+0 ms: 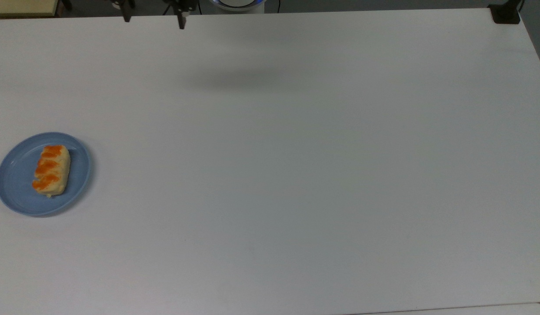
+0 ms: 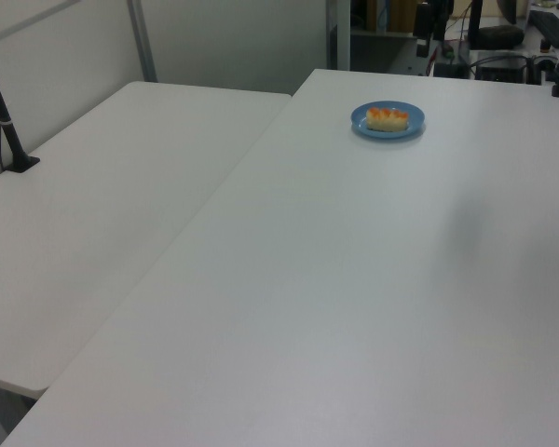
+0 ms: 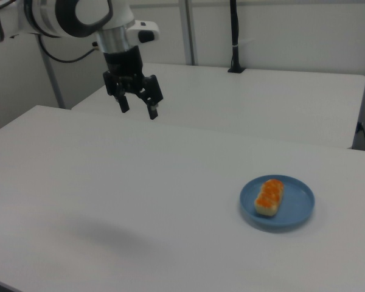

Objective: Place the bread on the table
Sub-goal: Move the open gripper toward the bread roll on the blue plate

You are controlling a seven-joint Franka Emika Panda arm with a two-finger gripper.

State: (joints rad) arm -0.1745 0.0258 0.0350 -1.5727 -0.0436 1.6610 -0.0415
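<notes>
White and plain, the table [image 1: 296, 175] has a second white table [image 2: 102, 214] just beside it, at the left view's left. On the table, a blue plate [image 1: 16, 192] sits near the top view's left edge, and the bread [image 1: 51, 169] lies on this plate, its orange stripes facing up. The gripper [image 3: 137, 108] hangs in the air by the near left edge of the table in the right view, well apart from the plate. Its two fingers [image 3: 152, 112] are spread wide and hold nothing.

Top view straight down over the table [image 1: 296, 175]; left and right views oblique, from opposite ends.
</notes>
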